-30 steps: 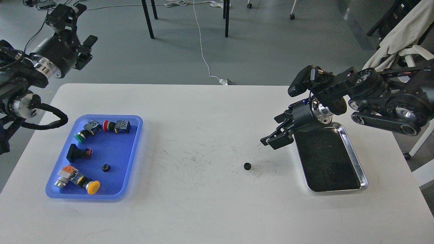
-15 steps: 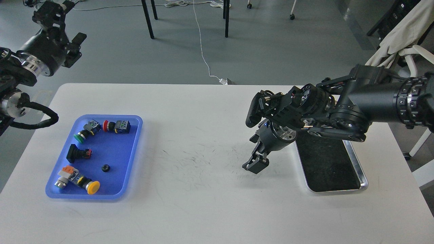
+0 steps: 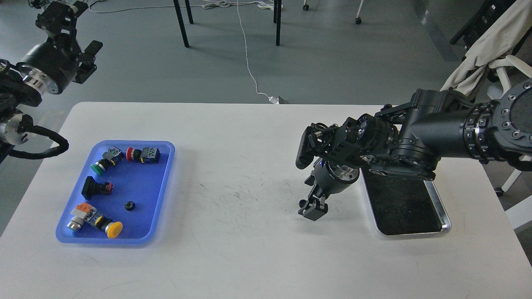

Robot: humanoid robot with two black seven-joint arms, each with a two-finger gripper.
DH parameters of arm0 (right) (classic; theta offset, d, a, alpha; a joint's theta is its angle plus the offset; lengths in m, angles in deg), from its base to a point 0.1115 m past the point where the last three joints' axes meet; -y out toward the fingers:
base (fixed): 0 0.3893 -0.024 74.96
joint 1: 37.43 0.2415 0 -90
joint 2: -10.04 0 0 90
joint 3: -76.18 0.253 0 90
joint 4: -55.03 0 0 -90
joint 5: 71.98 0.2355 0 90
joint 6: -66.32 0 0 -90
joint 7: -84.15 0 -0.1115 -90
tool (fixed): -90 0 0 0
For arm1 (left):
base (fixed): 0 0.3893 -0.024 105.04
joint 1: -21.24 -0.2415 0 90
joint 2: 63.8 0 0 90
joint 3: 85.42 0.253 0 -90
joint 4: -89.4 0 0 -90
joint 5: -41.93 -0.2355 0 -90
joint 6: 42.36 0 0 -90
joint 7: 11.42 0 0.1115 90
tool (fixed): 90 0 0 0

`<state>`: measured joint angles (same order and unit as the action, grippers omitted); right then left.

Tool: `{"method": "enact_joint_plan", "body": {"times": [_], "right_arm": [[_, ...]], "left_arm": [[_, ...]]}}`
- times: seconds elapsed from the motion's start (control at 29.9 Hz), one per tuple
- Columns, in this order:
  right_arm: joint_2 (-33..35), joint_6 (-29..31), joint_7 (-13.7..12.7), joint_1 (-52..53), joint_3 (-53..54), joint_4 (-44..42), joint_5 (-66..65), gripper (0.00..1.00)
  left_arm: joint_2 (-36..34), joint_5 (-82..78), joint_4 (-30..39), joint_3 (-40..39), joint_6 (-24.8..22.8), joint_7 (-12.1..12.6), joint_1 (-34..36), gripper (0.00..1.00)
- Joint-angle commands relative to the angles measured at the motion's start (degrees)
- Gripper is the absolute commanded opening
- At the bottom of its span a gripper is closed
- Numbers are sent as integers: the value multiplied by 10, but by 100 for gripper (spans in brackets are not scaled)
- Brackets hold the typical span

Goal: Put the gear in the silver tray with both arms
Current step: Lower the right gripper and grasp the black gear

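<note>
A small black gear [image 3: 301, 202] lies on the white table left of the silver tray [image 3: 436, 195], whose dark bottom holds nothing I can see. My right gripper [image 3: 312, 209] points down at the table right beside this gear and touches or nearly touches it. Its fingers overlap in this view, but they are still mostly open. A second black gear [image 3: 130, 205] lies in the blue tray [image 3: 166, 166]. My left gripper [image 3: 89, 60] is raised beyond the table's far left corner, open and holding nothing.
The blue tray at the left also holds several push-button switches: a green one [image 3: 98, 166], a red one [image 3: 132, 154] and a yellow one [image 3: 113, 228]. My right forearm [image 3: 440, 133] hangs over the silver tray's far end. Chair legs and cables stand on the floor behind the table.
My right gripper swung left off the silver tray and came down to the table at the gear. My left gripper stayed almost still at the far left.
</note>
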<state>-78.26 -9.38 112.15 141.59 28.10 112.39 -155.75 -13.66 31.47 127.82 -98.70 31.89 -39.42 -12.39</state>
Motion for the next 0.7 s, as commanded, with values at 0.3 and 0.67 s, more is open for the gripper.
{"method": "enact_joint_plan", "body": {"times": [0.3,0.67], "right_arm": [[-17,-1,0,-18,-5,-30,0,67],[-17,0,0,-28,-5,-40,0,52]], "left_arm": [[-7,3,0,-6,-2,0,-6,99],[-8,4,0,-8,-2,0,-17,99]]}}
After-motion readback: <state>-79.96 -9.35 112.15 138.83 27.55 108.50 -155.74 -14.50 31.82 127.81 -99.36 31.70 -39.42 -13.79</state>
